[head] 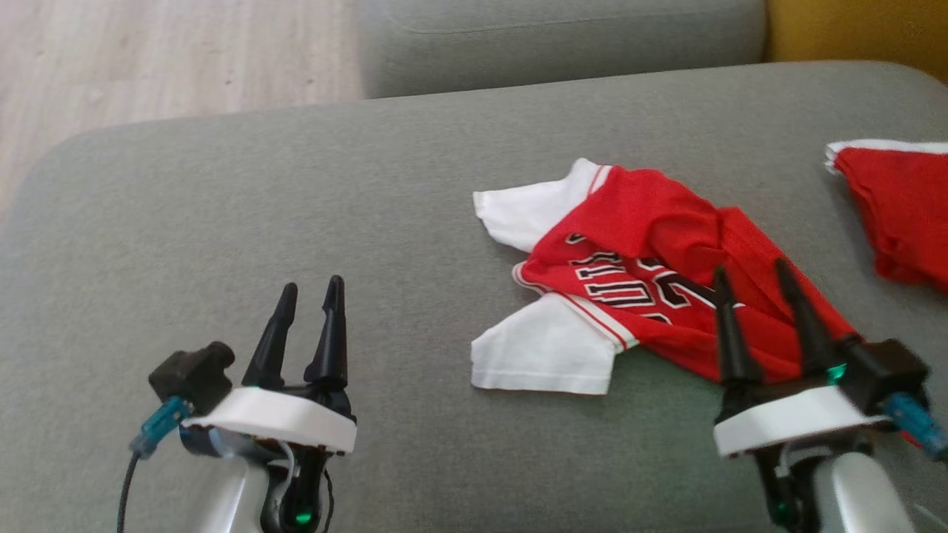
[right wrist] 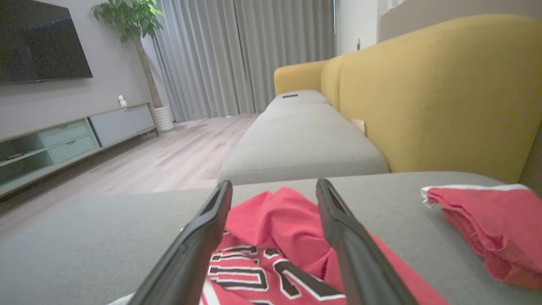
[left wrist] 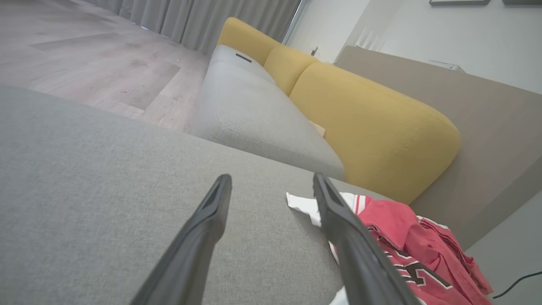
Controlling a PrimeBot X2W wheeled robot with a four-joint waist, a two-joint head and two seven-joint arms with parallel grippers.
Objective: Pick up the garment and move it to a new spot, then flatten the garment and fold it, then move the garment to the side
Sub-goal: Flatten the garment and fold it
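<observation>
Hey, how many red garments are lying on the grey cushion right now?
2: a crumpled red-and-white jersey right of centre, and a second red garment at the far right edge, partly cut off.

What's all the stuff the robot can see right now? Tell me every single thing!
jersey: one, red with white sleeves and black lettering, crumpled on the cushion
red cloth: one, red with white edge, cushion's far right
cushion: one, grey, under both
sofa: one, grey seat, yellow back, beyond the cushion
floor: one, pale wood, far left
curtains: one set, grey, far end of room
television: one, black, on the wall
plant: one, green, beside the curtains
cabinet: one, grey-green, below the television
left hand: one, black fingers, open, over bare cushion
right hand: one, black fingers, open, over the jersey
</observation>
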